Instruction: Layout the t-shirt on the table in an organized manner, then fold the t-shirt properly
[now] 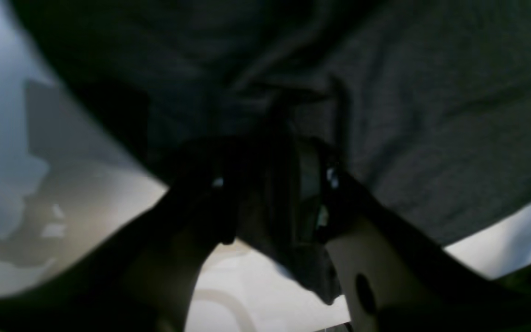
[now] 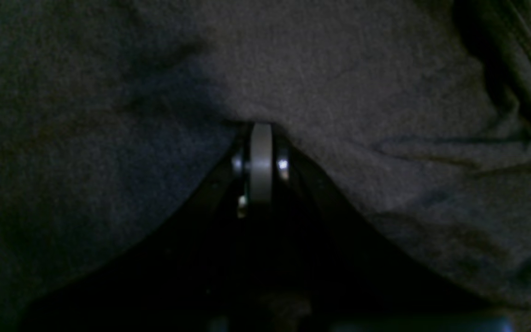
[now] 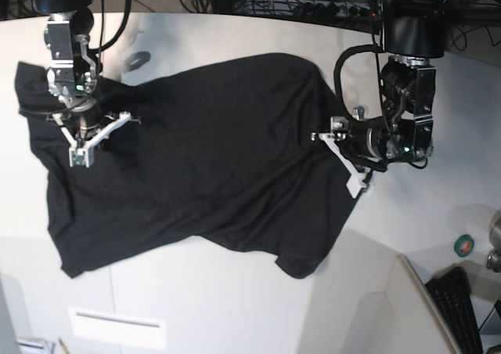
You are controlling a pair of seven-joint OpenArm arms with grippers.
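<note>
T-shirt (image 3: pixel 203 158) fabric lies spread black across the white table (image 3: pixel 235 307) between my 2 grippers: my left gripper (image 1: pixel 272 184) is part open over its edge, my right gripper (image 2: pixel 261 161) is closed, pressed against cloth.

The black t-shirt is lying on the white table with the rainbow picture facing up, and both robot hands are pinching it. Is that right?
Not quite. The base view shows the t-shirt plain black on top, with no rainbow picture showing. It lies on the white table, but only the right gripper is closed at its cloth; the left gripper is part open.
</note>
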